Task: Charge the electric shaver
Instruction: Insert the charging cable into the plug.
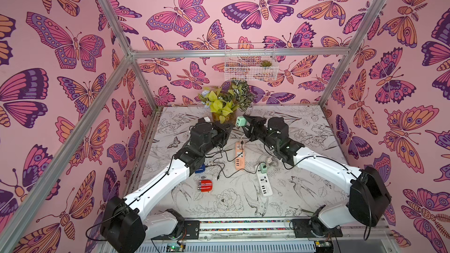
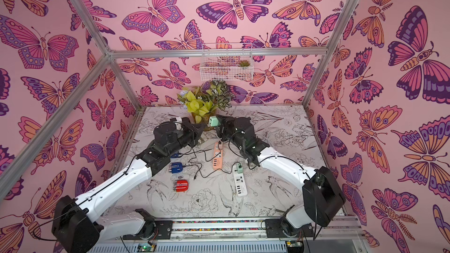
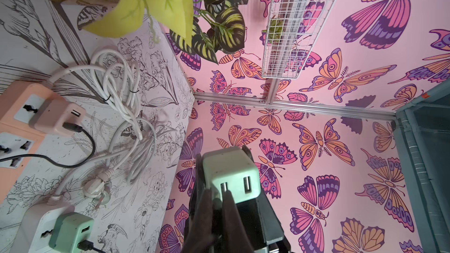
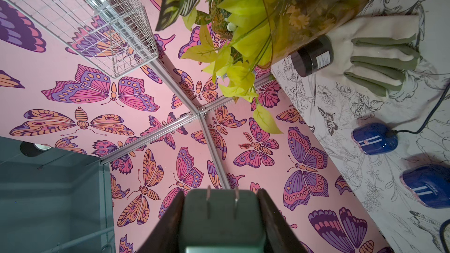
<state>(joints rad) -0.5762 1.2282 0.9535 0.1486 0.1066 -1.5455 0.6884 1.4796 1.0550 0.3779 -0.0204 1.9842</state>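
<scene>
Gripping a mint adapter [image 4: 220, 217] by its sides, the right gripper [image 4: 221, 197] holds it in the air just beside the plant [image 1: 224, 104], on the robot's side of it. Only the right wrist view shows its two prongs, pointing away from the left gripper, along with a glove [image 4: 379, 52] and a dark jar [image 4: 311, 55] beside the plant's pot. Only the left wrist view shows the adapter's opposite face with two USB ports, where the left gripper [image 3: 218, 193] is clenched with its tips at one port; whether anything thin sits between them I cannot tell. A wire basket [image 1: 250, 75] on the wall above the plant holds a small succulent [image 1: 265, 63]. Toward the robot from the plant, an orange strip [image 1: 239, 154] carries a pink adapter [image 3: 58, 115] with a black cable plugged in, and a white strip [image 1: 264, 183] carries a green adapter [image 3: 70, 231]. Well in front of the plant, on the left arm's side, a red shaver [image 1: 205, 185] lies flat on the table, long axis crosswise, metal head toward the left wall. Two blue shavers [image 4: 375, 138] lie between it and the plant, one with a cable attached.
</scene>
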